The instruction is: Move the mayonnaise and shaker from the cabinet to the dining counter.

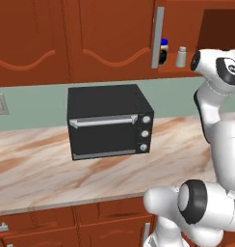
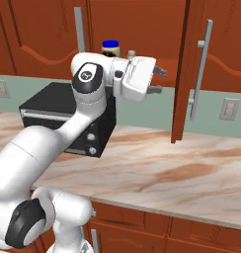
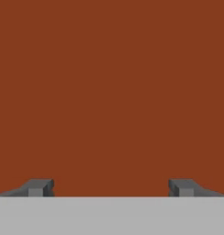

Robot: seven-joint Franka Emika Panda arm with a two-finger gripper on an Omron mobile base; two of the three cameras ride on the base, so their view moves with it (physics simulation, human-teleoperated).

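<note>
In the left base view the cabinet's [image 1: 110, 38] door handle [image 1: 157, 37] hides part of the mayonnaise [image 1: 163, 52]; in the right base view the arm [image 2: 100, 74] hides its base.

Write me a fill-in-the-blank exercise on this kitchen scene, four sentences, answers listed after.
1. The mayonnaise jar has a ____ lid.
2. The shaker stands on the cabinet shelf, to the ____ of the mayonnaise in the left base view.
3. The gripper has its jaws ____, holding nothing.
4. The black toaster oven sits on the wall ____.

Answers: blue; right; open; counter

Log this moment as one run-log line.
phase: reach | gripper: open, empty, facing cabinet door | mayonnaise, shaker: on shelf
</note>
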